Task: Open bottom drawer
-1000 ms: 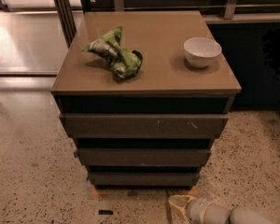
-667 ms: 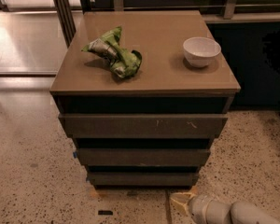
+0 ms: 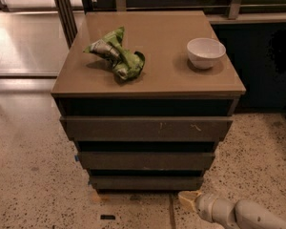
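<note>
Reaching in from the lower right corner, the pale arm (image 3: 248,216) lies low and nearly level over the speckled floor (image 3: 33,175). Its hand (image 3: 187,198) points left, just beside the right foot of the cabinet, below the bottom drawer (image 3: 147,182) and not touching it. I cannot tell whether the hand is apart or together; it holds nothing visible. The drawer front sits pushed in, lowest of three. Compared with a second ago, the hand has crept slightly nearer the drawer. The crumpled green wrapper (image 3: 117,54) and white bowl (image 3: 206,52) on the counter (image 3: 157,75) are unmoved.
</note>
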`<state>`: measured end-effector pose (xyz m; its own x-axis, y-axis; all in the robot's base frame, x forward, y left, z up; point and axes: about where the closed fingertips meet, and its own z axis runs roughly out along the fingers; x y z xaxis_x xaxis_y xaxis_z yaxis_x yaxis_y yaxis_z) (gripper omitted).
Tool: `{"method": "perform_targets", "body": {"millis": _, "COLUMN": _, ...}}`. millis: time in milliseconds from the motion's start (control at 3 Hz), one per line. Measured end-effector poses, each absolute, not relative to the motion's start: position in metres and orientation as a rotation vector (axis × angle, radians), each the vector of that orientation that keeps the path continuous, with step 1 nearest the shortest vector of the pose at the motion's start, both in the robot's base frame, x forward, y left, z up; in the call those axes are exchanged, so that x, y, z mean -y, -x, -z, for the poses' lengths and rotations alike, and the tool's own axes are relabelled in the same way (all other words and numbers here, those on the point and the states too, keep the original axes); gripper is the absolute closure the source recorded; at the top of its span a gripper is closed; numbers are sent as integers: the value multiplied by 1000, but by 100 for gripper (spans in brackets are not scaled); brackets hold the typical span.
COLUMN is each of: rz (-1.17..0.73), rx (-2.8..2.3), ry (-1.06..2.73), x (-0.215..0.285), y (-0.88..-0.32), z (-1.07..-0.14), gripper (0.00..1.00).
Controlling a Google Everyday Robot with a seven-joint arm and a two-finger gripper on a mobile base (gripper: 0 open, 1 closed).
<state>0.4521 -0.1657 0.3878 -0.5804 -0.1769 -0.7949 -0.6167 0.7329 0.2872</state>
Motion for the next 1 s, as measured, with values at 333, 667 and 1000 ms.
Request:
{"method": "perform_targets", "body": {"millis": 333, "rz": -711, "rx": -2142, "ry": 596, "x": 165, "y": -452, "z": -387, "gripper": 100}}
{"method": "perform_targets", "body": {"millis": 667, "rz": -699, "rx": -2141, "ry": 658, "x": 165, "y": -469, "z": -375, "gripper": 100}}
{"method": "perform_targets", "body": {"millis": 1000, "rz": -649, "rx": -2144, "ry": 738, "x": 169, "y": -496, "z": -360, "gripper": 100}}
